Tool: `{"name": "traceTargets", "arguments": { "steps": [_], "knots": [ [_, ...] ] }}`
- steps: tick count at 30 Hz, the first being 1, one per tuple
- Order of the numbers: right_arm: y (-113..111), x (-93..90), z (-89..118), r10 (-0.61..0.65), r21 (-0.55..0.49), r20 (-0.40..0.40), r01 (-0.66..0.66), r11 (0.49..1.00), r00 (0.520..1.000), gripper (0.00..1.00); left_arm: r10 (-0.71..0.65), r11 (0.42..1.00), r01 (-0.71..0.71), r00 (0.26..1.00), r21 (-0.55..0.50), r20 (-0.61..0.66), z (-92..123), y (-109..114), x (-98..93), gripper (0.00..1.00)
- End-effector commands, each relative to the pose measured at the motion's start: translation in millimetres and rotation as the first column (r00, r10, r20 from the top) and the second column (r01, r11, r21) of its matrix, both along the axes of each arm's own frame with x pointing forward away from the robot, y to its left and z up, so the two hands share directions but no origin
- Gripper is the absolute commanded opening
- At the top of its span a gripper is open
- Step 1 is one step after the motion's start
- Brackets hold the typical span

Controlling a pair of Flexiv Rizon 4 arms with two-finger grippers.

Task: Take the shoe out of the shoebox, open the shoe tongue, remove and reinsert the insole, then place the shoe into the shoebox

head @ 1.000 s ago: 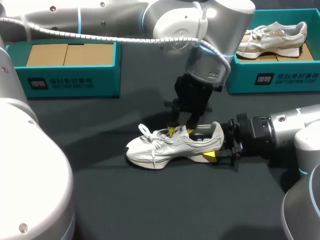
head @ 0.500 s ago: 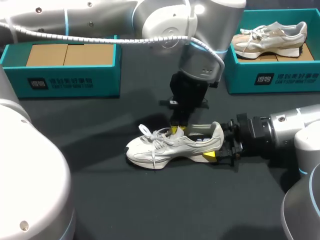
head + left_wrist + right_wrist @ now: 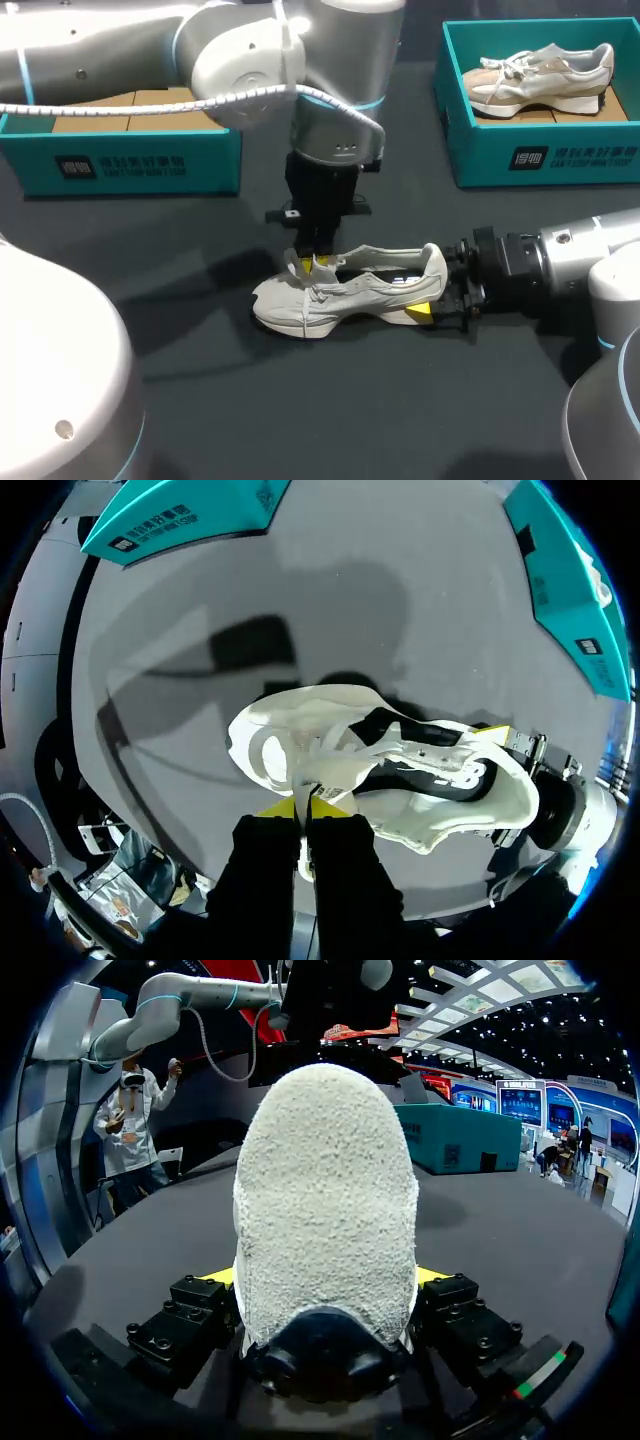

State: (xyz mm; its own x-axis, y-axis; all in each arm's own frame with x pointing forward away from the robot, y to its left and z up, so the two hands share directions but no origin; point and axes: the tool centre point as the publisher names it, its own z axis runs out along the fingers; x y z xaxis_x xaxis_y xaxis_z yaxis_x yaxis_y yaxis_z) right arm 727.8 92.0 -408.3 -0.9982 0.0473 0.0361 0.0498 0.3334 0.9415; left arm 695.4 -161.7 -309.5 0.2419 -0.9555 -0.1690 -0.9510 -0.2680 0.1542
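Note:
A pale grey sneaker (image 3: 340, 292) lies on its sole on the dark table, toe to the left. My left gripper (image 3: 312, 262) comes down from above onto the laced front. In the left wrist view its yellow tips (image 3: 305, 805) are pinched together, shut on the shoe tongue (image 3: 335, 770), which stands pulled up away from the dark inside (image 3: 440, 772). My right gripper (image 3: 432, 305) lies low at the heel. In the right wrist view the heel (image 3: 325, 1190) fills the space between its fingers, one pressing each side, so it is shut on the shoe (image 3: 500, 805).
A teal shoebox (image 3: 140, 160) with a cardboard bottom stands at the back left. Another teal shoebox (image 3: 545, 155) at the back right holds a second sneaker (image 3: 540, 72). Bare dark table lies in front of the shoe.
My left gripper has shut and moved left along the shoe, from the throat toward the laces, drawing the tongue up. The right gripper and the heel have stayed put.

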Motion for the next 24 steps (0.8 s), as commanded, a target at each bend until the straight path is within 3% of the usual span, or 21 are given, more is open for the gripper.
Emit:
{"name": "traceTargets", "arguments": {
  "steps": [1, 10, 16, 24],
  "knots": [
    [2, -0.2, 0, -0.001, -0.004, -0.001, 0.001, 1.000, 1.000, 0.00, 0.051, 0.987, -0.042, 0.997, -0.158, 0.053, -1, 25, -9.4, 0.00],
    [2, -0.2, 0, -0.001, -0.004, -0.001, 0.001, 1.000, 1.000, 0.00, 0.073, 0.986, -0.068, 0.997, -0.151, 0.024, -17, 38, -9.9, 0.01],
    [2, -0.2, 0, -0.001, -0.004, -0.001, 0.001, 1.000, 1.000, 0.00, 0.073, 0.987, -0.076, 0.997, -0.142, -0.024, -29, 43, -10.3, 0.30],
    [2, -0.2, 0, -0.001, -0.004, -0.001, 0.001, 1.000, 1.000, 0.00, 0.041, 0.994, -0.045, 0.998, -0.097, -0.044, -32, 46, -21.5, 0.45]
  ]
}}
